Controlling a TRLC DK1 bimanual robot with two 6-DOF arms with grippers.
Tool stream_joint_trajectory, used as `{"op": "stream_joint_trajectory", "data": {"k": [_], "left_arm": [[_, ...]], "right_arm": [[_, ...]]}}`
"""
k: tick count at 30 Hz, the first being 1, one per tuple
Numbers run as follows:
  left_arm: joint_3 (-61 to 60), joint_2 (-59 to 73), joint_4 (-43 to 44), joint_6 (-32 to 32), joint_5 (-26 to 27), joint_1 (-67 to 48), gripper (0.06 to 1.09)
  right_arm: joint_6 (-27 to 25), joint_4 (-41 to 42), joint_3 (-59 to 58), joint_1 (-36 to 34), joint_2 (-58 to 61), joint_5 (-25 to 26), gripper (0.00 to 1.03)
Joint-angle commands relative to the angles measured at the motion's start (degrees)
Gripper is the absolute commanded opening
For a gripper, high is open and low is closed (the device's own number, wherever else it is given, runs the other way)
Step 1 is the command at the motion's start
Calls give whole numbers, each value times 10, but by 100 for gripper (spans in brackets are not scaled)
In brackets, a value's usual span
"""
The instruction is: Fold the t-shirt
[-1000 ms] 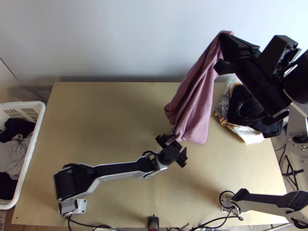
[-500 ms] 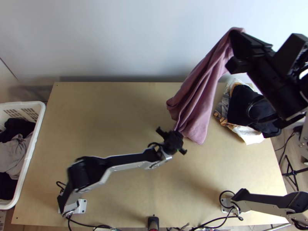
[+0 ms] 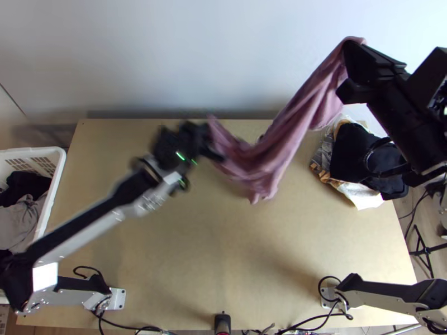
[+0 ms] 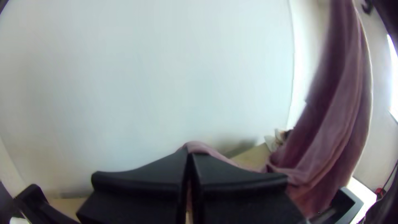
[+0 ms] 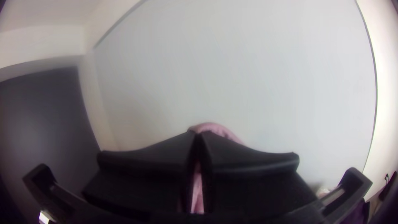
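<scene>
The left gripper (image 3: 208,139) is at the far middle of the table in the top view, at one end of the mauve t-shirt (image 3: 268,153). High at the upper right, the right gripper (image 3: 349,61) has the cloth's other end. Between them the shirt hangs bunched in a sagging swag, its lowest part over the table. In the left wrist view the left gripper (image 4: 190,159) is shut on a bit of cloth, and more of the shirt (image 4: 331,137) rises beside it. The right gripper (image 5: 200,139) pinches a bunched edge of the shirt (image 5: 213,127) in the right wrist view.
A white basket (image 3: 44,209) with dark and grey clothes stands at the left table edge. Black, white and patterned clothes (image 3: 355,153) lie in a pile at the far right, beneath the right arm. A pale wall rises behind the table (image 3: 223,268).
My left gripper has swung from the table's middle toward the far left, drawing the shirt's lower end with it. My right gripper has barely moved, still holding its end.
</scene>
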Motion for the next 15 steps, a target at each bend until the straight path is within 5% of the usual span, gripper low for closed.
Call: {"op": "stream_joint_trajectory", "data": {"k": [1, 5, 15], "left_arm": [[161, 66, -134, -1, 52, 241, 9], [279, 163, -287, -94, 110, 357, 10], [229, 161, -362, -131, 158, 391, 18]], "right_arm": [[2, 15, 5, 2, 14, -1, 3], [3, 19, 13, 8, 24, -1, 3], [2, 17, 10, 17, 28, -1, 3]]}}
